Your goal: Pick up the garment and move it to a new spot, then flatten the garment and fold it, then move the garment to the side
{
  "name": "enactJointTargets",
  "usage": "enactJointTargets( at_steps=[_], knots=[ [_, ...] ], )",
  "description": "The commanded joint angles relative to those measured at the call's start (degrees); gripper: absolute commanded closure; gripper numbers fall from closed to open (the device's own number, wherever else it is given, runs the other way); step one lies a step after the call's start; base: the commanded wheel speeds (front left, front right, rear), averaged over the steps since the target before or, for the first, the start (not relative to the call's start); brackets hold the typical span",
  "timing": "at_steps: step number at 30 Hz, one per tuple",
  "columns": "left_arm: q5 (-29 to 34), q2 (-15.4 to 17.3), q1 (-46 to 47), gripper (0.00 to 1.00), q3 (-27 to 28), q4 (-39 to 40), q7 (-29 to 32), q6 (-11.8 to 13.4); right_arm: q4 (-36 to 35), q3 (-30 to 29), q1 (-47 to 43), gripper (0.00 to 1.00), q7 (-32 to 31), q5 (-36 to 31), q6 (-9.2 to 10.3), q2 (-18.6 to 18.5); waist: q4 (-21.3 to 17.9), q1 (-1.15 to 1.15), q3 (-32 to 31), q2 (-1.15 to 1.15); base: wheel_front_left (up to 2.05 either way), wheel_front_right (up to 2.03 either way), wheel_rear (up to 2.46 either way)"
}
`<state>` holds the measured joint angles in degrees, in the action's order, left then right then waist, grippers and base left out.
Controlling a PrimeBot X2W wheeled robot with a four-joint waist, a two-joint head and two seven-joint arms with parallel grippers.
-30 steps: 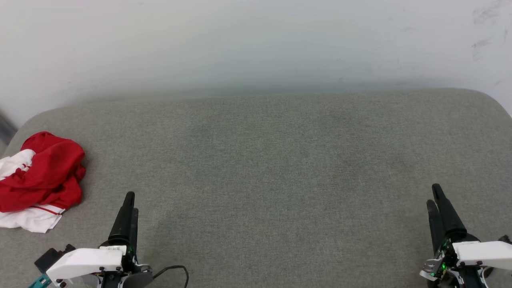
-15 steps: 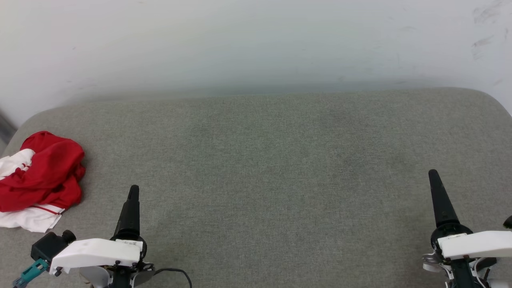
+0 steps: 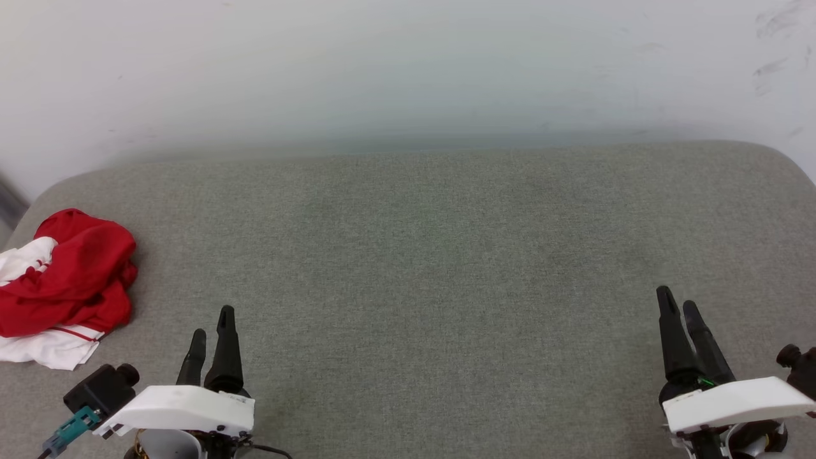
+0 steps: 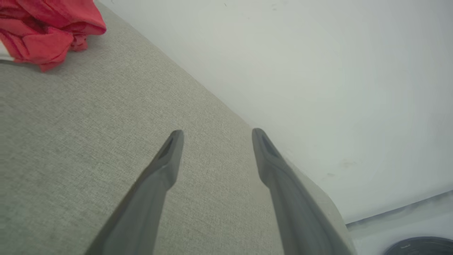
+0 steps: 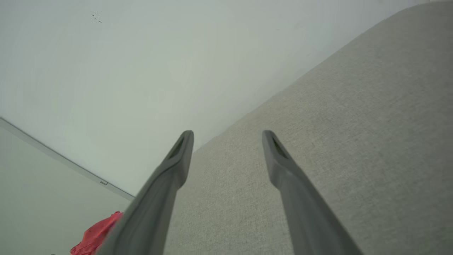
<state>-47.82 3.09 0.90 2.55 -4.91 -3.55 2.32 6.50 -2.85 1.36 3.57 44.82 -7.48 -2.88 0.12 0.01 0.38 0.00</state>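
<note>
In the head view, your jersey T-shirt (image 3: pixel 64 287) lies in a crumpled red-and-white heap at the far left edge of the grey upholstered surface (image 3: pixel 433 255). No lettering shows. Your left gripper (image 3: pixel 212 322) sits at the lower left, near the heap but apart from it, with its fingers parted and nothing between them. Your right gripper (image 3: pixel 677 298) sits at the lower right, well apart from the shirt, also released and empty.

In the left wrist view, the left gripper (image 4: pixel 217 131) points across bare grey fabric toward the white wall (image 4: pixel 318 71), jaws spread wide. The jersey T-shirt (image 4: pixel 42 28) is bunched in the upper left corner, off the line of the fingers.

In the right wrist view, the right gripper (image 5: pixel 226 132) is likewise spread over the fabric, and a scrap of the jersey T-shirt (image 5: pixel 95 235) peeks out at the lower left beside one finger.

As I judge it, none of the task is done yet. You have the pickup, the move to a new spot, the flattening, the folding and the final shift aside all ahead of you. The left arm looks better placed to start.
</note>
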Motion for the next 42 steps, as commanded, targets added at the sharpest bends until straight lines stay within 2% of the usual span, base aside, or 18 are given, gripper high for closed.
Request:
enactJointTargets(
  at_steps=[1, 24, 42],
  knots=[
    [2.03, 0.59, 0.12, 0.00, -0.47, 1.22, -0.58, 0.44, -0.78, 0.25, 0.18, 0.00, 0.57, -2.38, -0.01, -0.05, 0.02, 0.00, -0.01, 0.00, 0.00, 0.00, 0.00],
    [18.10, 3.40, -1.68, 0.00, -6.08, 4.46, -4.55, 4.73, -3.60, 0.94, -1.55, 0.00, 4.56, -20.29, -0.01, -0.03, 0.10, 0.00, 0.04, 0.00, 0.00, 0.00, 0.00],
    [28.10, 3.90, -3.24, 0.00, -8.60, 6.32, -7.15, 6.02, -6.29, 1.65, -2.87, 0.00, 7.12, -31.40, -0.01, -0.02, 0.27, 0.00, 0.01, 0.00, 0.00, 0.00, 0.00]
  ],
)
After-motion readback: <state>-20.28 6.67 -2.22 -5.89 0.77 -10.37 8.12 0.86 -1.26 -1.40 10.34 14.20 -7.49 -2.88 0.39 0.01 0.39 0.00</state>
